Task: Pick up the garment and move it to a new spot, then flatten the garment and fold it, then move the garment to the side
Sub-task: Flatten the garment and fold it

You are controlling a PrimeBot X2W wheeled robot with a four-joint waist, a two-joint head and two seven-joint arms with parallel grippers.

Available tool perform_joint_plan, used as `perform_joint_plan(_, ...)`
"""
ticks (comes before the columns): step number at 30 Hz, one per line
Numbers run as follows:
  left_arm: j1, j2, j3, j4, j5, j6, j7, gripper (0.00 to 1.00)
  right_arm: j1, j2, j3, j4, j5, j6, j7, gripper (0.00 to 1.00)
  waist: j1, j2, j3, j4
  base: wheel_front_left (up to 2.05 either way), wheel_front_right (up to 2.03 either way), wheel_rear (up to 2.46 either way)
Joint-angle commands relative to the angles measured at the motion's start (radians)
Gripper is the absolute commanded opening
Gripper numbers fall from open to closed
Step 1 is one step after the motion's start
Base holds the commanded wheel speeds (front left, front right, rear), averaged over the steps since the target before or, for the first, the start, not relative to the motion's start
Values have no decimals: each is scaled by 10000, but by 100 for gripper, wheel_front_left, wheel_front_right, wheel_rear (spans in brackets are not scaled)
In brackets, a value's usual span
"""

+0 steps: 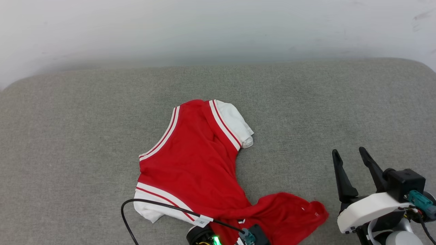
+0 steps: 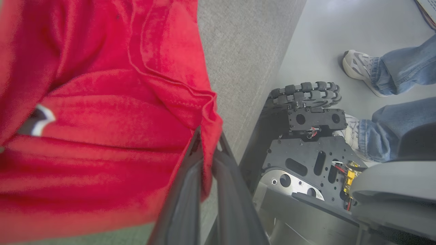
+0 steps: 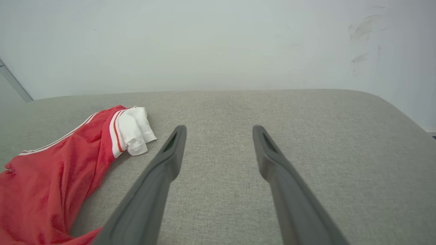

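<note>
Now my left pincer (image 2: 208,141) is pinched shut on the near hem of the garment (image 1: 190,160), bottom centre of the head view — the cloth runs up-frame from it, while my right pincer (image 1: 349,151) gapes empty at lower right, well apart.

No readable text, labels, numbers; black-white marking on garment (image 2: 102,102) folded, illegible.

1. You are in what looks like a robot test lab: bare, scuffed pale wall (image 3: 218,41), smooth grey floor (image 2: 327,30).
2. Your worktop (image 1: 68,143) is covered in grey fabric.
3. A person's legs (image 2: 398,71) in jeans are just beside your wheeled base (image 2: 306,146).
</note>
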Motion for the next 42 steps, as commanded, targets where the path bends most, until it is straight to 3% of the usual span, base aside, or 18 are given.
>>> perform_joint_plan(1,61,22,-108,68,-70,-16,-37,0,-109,9,0,-48,-54,-3,9,100,0,0,38,17,0,0,0)
perform_joint_plan(3,76,46,-171,223,-217,-18,-208,0,-121,9,-5,-73,-70,-3,31,100,0,0,76,36,0,0,0)
perform_joint_plan(4,86,23,-137,289,-229,-19,-347,40,-119,9,-7,-78,-80,-3,41,100,0,0,80,41,0,0,0)
perform_joint_plan(5,105,-26,-21,327,-257,4,-602,100,-112,9,-18,-88,-86,-3,36,100,0,0,80,47,0,0,0)
perform_joint_plan(16,-6,-327,1557,-52,177,1085,-3954,100,211,11,-194,-61,-92,-3,137,100,0,0,-389,266,0,0,0)
perform_joint_plan(28,587,8,3903,66,90,3162,-6601,100,414,9,-225,-217,-136,-3,256,100,0,0,-697,401,0,0,0)
perform_joint_plan(30,743,175,4396,102,10,3465,-6807,100,456,9,-224,-226,-135,-3,287,100,0,0,-756,406,0,0,0)
perform_joint_plan(31,1037,427,5093,133,-129,3756,-6970,100,466,9,-234,-243,-134,-3,307,100,0,0,-853,413,0,0,0)
perform_joint_plan(38,1748,1119,6246,119,-231,4015,-7074,100,594,9,-212,-326,-88,-3,381,100,0,0,-1019,430,0,0,0)
perform_joint_plan(42,2039,1402,6608,41,-206,3912,-7092,100,582,9,-274,-371,49,-3,452,100,0,0,-1038,439,0,0,0)
